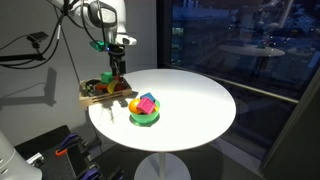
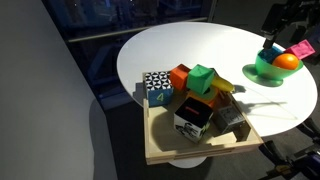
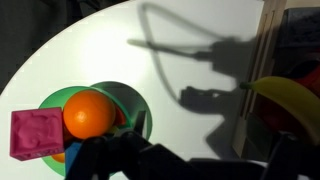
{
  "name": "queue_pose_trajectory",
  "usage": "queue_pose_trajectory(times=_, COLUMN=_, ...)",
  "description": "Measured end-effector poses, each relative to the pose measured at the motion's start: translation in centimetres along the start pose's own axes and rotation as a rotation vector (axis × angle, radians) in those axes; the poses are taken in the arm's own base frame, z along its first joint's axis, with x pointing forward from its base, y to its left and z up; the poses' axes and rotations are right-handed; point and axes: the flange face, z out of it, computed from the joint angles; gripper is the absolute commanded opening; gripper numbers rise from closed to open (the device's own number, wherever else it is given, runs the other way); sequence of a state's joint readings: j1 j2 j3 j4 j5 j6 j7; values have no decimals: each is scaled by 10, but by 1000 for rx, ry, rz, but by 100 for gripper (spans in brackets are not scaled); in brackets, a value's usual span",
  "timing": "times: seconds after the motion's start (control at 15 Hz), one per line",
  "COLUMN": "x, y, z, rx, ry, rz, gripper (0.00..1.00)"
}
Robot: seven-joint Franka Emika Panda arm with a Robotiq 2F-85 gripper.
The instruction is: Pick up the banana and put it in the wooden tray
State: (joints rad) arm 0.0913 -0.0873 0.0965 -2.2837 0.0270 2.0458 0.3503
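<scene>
Banana [image 3: 289, 102] appears cut off at the wrist view's right border, by the wooden tray [image 2: 165, 150] rim at the bench [image 1: 190, 100] edge. The tool [image 1: 118, 68] is fully open and holds nothing.

The table [image 1: 200, 100] is finished in smooth matt white. The tray [image 2: 200, 155] is made of pale bare wood. A glossy plastic-looking bowl [image 3: 125, 95] is seen lower left.

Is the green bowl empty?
No, an orange fruit and a pink block sit in the green bowl.
</scene>
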Motion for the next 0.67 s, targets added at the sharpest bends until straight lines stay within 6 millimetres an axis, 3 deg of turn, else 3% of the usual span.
queue_pose_trajectory(times=0.67, x=-3, y=18, z=-17, rx=12, ry=33, rz=41, gripper=100)
